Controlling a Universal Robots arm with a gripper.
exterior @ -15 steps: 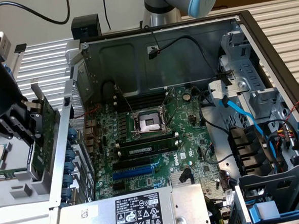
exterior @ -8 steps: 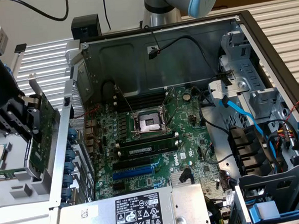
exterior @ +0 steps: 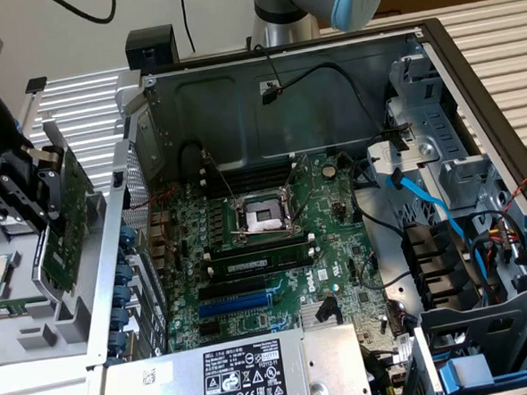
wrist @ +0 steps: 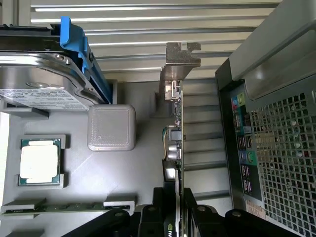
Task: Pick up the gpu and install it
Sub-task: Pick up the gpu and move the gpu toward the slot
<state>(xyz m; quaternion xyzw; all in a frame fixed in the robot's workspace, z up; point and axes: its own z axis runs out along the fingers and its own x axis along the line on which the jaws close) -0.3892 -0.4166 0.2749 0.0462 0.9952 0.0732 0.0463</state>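
Observation:
The gpu (exterior: 71,218) is a flat card with its green circuit board facing the case. It hangs upright at the exterior view's left, outside the open computer case and just beside its rear wall (exterior: 124,251). My black gripper (exterior: 32,189) is shut on it from above. In the wrist view the gpu (wrist: 178,148) shows edge-on, with its metal bracket (wrist: 180,59) at the far end. My gripper (wrist: 175,215) has one finger on each face of the card. The card is held above the grey tray (wrist: 143,163).
The motherboard (exterior: 276,250) lies inside the case with a CPU socket (exterior: 260,217), a blue slot (exterior: 234,303) and a black slot (exterior: 238,285). A power supply (exterior: 230,374) sits in front. The tray carries a CPU (wrist: 40,160), a hard drive (wrist: 44,79) and a memory stick (wrist: 59,207).

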